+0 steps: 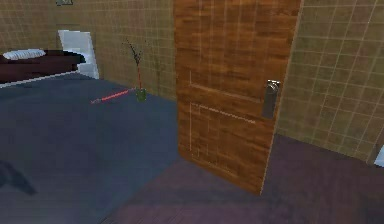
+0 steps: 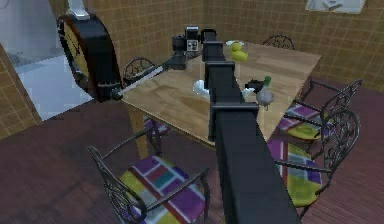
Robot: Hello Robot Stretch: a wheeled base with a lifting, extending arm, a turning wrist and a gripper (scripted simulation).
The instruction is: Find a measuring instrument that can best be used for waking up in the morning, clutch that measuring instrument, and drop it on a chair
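beside wooden table [image 2: 172,98], round black clock [image 2: 92,55]

A wooden door [image 1: 235,85], a bed [image 1: 40,66] and a dining table [image 2: 285,70].

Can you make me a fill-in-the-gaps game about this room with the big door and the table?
1. The door is made of brown ____.
2. The long stick on the floor near the plant is coloured ____.
3. The pillow on the bed is coloured ____.
4. Around the wooden table stand ____ with bright striped cushions.
Missing words: wood; red; white; chairs.
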